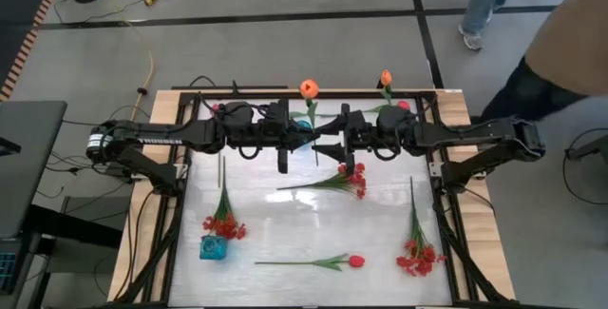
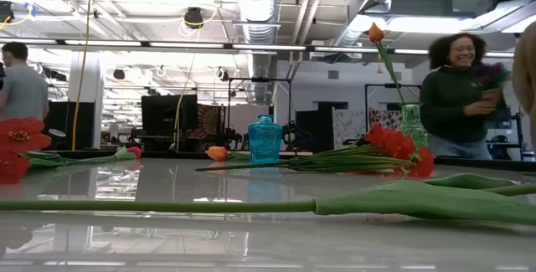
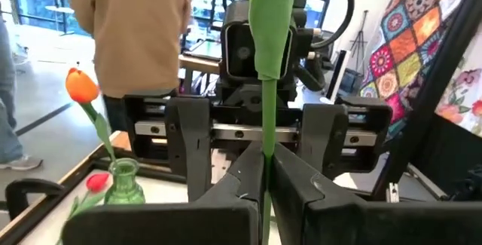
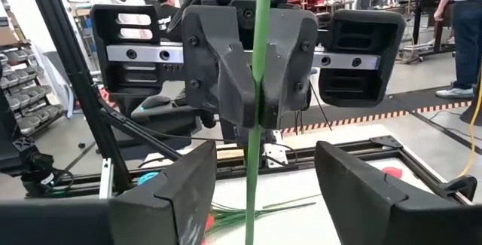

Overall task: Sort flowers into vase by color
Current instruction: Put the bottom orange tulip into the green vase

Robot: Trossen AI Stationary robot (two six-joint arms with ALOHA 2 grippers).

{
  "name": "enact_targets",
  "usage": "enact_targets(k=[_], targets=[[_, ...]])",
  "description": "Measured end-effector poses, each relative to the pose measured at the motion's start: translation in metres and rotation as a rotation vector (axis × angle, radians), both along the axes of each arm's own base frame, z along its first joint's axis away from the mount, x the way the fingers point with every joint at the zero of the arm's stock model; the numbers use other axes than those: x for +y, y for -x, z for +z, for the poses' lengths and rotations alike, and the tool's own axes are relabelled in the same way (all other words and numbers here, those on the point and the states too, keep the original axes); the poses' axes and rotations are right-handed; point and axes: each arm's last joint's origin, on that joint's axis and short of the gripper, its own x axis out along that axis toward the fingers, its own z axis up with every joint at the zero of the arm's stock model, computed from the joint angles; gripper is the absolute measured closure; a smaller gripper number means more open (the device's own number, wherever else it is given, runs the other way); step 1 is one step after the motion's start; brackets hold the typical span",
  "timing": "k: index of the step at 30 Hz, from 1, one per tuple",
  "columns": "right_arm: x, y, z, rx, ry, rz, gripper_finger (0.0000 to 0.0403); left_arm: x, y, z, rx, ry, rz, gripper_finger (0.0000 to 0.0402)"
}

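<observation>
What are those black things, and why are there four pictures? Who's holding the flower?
The black things are two robot arms. Each one ends in a gripper, which is a hand with two fingers.

Each picture comes from a different camera. One looks down from above, one sits low at table height, and one rides on each arm's wrist.

The left gripper is shut on the stem of an orange tulip and holds it above the table. The right gripper faces it with its fingers open on either side of the same stem.

Three red sprays and a pink tulip lie on the table. At the back, a green vase already has another orange tulip in it, and a blue vase stands nearby.

The people are only in the room behind the table.
</observation>
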Motion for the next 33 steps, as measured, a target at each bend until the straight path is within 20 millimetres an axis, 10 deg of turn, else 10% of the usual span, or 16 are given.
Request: enact_targets(k=[18, 33], targets=[[-0.002, 0.000, -0.001, 0.008, 0.000, -0.010, 0.0386, 0.001, 0.000, -0.001, 0.009, -0.009, 0.032, 0.0401], [-0.030, 0.045, 0.007, 0.034, 0.023, -0.225, 0.0387, 0.014, 0.017, 0.002, 0.101, -0.050, 0.142, 0.0228]])
